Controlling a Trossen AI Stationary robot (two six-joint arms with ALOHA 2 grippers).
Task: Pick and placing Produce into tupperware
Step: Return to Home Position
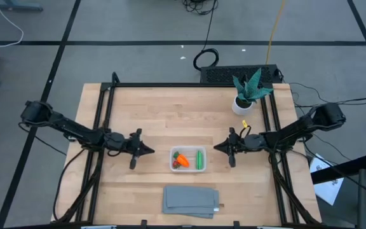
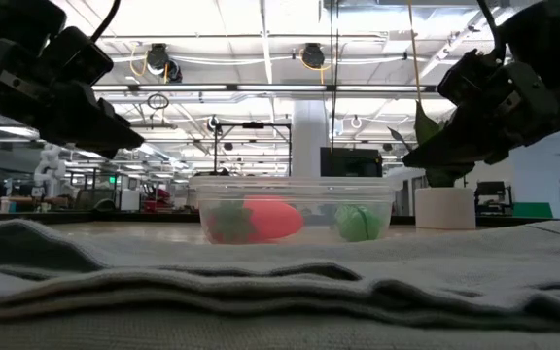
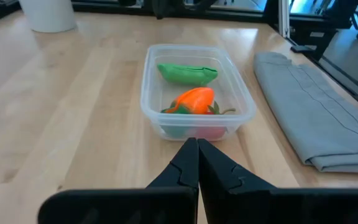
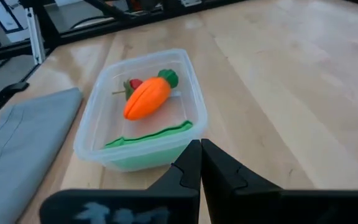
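Observation:
The clear tupperware (image 1: 188,159) sits at the table's middle. Inside it lie the orange carrot (image 4: 146,98), the green pod (image 3: 188,73) and the red berry (image 4: 135,83), mostly hidden behind the carrot. My left gripper (image 1: 150,151) hovers shut just left of the container, pointing at it (image 3: 197,144). My right gripper (image 1: 216,147) hovers shut just right of it (image 4: 199,147). Neither touches anything.
A folded grey cloth (image 1: 191,201) lies near the table's front edge, below the container. A spiky green plant in a white pot (image 1: 246,95) stands at the far right corner. Bare wood lies around the container on all sides.

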